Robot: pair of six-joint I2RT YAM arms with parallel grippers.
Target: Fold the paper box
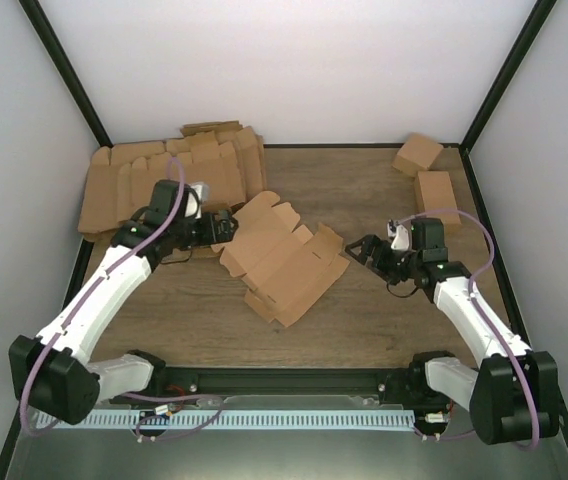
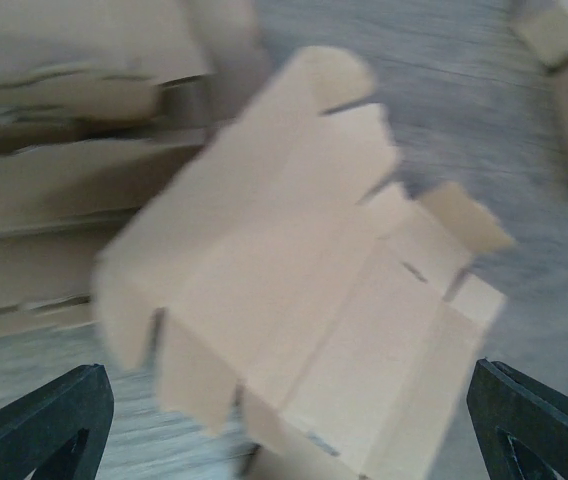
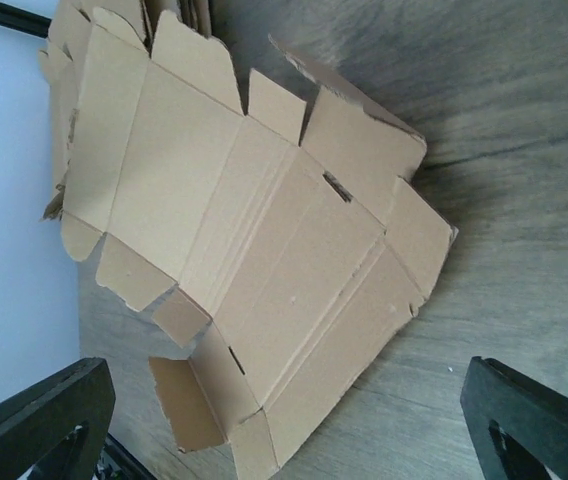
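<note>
While my left tool point(image 1: 226, 228) and right tool point(image 1: 356, 248) gape apart, empty, the paper box point(image 1: 282, 262) lies between them on the worktop point(image 1: 384, 330), a flat blank | step: first fold not begun | next: pinch a side flap, bend it up

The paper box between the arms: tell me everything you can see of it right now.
The paper box is one plain brown cardboard die-cut blank, unfolded, with scored creases, slots and rounded tabs. It lies askew on the wooden table, mid-table; some flaps stand up. Its far corner nears the pile of blanks. The open left gripper and open right gripper flank it; neither clamps it.
</note>
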